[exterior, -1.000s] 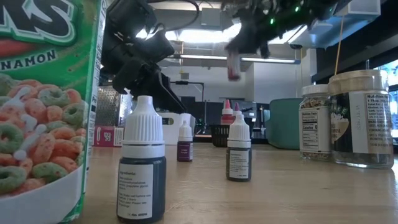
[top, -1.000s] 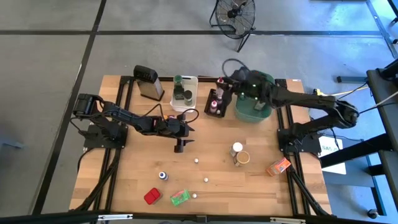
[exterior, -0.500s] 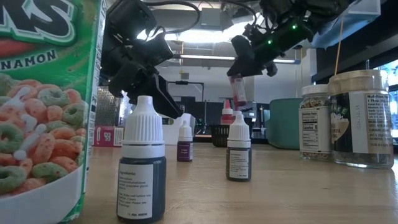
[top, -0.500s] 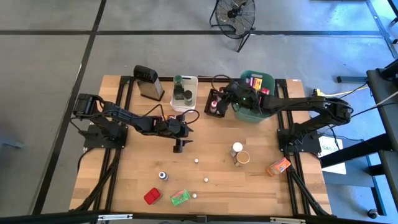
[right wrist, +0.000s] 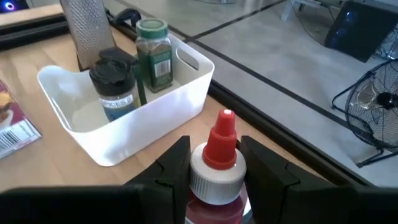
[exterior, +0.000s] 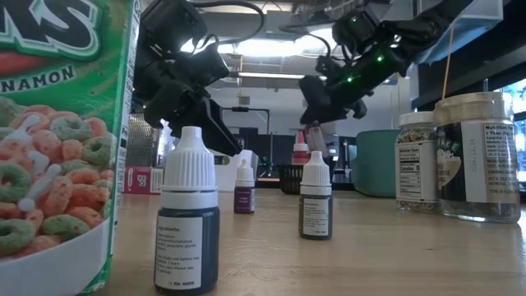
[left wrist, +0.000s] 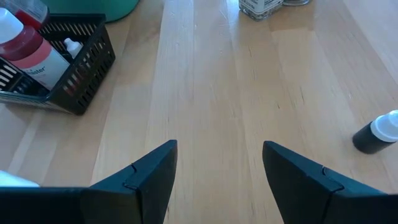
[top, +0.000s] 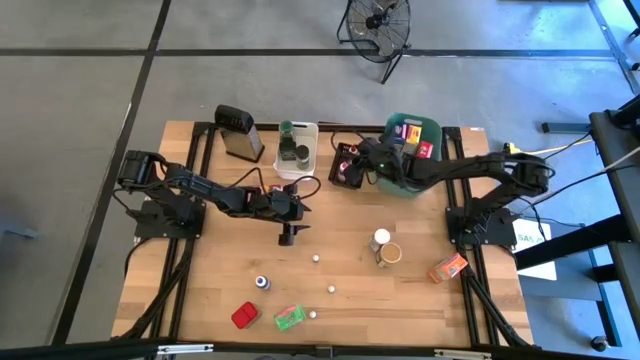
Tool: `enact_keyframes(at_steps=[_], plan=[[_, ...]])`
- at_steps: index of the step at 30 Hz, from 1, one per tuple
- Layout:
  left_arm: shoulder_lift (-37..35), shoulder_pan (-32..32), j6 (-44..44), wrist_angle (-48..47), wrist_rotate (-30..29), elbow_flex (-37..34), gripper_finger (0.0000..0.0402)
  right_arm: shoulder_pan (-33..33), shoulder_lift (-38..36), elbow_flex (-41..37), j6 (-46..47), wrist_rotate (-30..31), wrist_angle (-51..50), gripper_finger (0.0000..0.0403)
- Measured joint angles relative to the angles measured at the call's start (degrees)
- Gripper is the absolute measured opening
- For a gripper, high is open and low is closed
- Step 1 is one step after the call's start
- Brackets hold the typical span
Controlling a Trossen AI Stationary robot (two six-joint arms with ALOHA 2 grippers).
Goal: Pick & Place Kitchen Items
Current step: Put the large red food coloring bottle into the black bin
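While our right gripper (right wrist: 214, 163) pinches a red-capped bottle (right wrist: 214, 168) by the neck, we hold it upright just above the black basket (top: 347, 165), presumably so it can go in standing beside the bottles already there. The white bin (right wrist: 124, 118) with its two jars sits just beyond this gripper. Our left gripper (left wrist: 217, 168) hangs over mid-worktop (top: 340, 240) with fingers spread wide and nothing between them, aimed down as if readying the next pick; a small dropper bottle (left wrist: 378, 132) stands ahead of it, off to one side.
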Motion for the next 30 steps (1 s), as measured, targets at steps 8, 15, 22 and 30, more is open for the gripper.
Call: enact_keyframes(at_steps=[8,15,22,30], plan=[[0.0,0.0,0.07,0.0,0.04,0.0,0.0232,-0.02,1.17,0.0,0.63,0.34,-0.79,0.0118],[0.0,0.0,0.02,0.0,0.04,0.0,0.0233,-0.01,1.14,0.02,1.29,4.52,-3.88,0.0118],[0.0,0.0,0.0,0.01,0.02,0.0,0.0231,0.01,1.14,0.02,1.28,4.52,-3.31,0.0118],[0.0,0.0,0.0,0.02,0.02,0.0,0.0231,0.01,1.65,0.01,1.05,4.5,-2.04,0.0118]])
